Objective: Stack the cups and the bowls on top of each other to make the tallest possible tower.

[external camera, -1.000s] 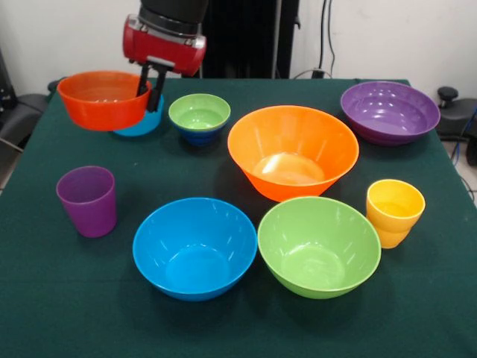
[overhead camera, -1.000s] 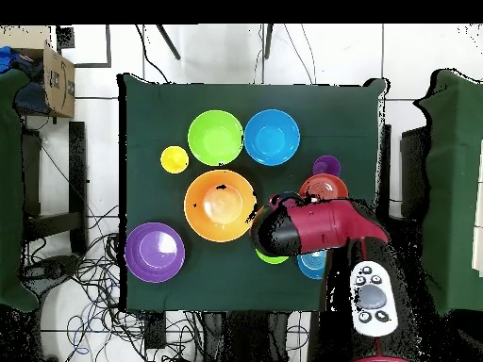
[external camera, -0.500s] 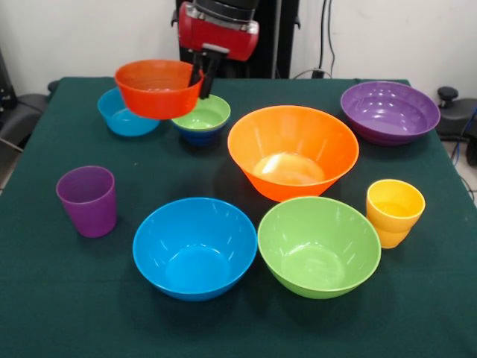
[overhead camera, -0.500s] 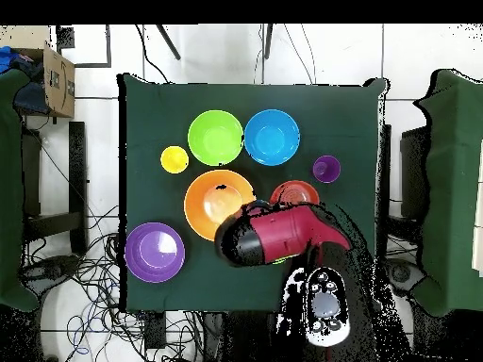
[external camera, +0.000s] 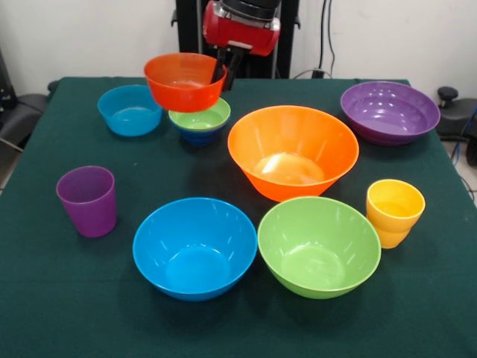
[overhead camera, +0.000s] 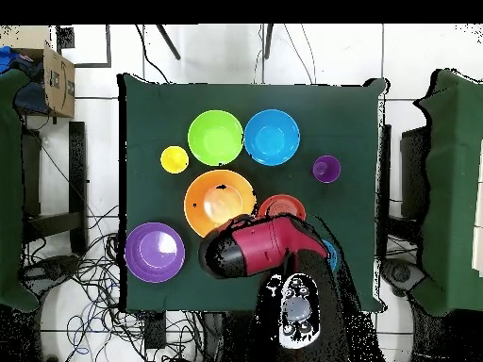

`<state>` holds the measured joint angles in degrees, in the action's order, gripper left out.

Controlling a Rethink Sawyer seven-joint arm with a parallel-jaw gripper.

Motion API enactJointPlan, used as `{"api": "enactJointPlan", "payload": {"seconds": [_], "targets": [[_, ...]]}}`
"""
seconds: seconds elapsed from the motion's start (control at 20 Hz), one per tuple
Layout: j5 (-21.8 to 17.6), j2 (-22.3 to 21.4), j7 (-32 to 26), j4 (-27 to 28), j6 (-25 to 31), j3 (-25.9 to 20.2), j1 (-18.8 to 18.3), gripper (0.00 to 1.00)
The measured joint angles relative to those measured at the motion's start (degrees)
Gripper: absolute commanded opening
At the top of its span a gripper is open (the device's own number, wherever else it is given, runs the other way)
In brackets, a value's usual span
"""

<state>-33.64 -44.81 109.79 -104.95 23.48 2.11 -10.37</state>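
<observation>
Near edge of the table (external camera: 67, 313): the large blue and green bowls sit untouched. Farther back, my jaws pinch the rim of the glossy red-orange small plastic bowl (external camera: 185, 80); over the last second I carried it rightward, so it now hangs in front of the small green bowl (external camera: 200, 118) nested in the dark blue one (external camera: 197, 136). Judgement: not yet ready for lowering.

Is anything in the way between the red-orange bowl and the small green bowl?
Nothing visible. The end effector holds the red-orange bowl by its rim, in the air in front of the small green bowl.
</observation>
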Motion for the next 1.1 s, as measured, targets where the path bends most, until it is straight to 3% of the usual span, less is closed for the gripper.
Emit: {"api": "enactJointPlan", "payload": {"seconds": [0.55,1.1], "targets": [[0.04,4.86,0.00,-0.66,-2.59,3.98,0.41,0.00],[0.28,9.58,0.00,-0.64,-5.49,4.71,0.17,0.00]]}}
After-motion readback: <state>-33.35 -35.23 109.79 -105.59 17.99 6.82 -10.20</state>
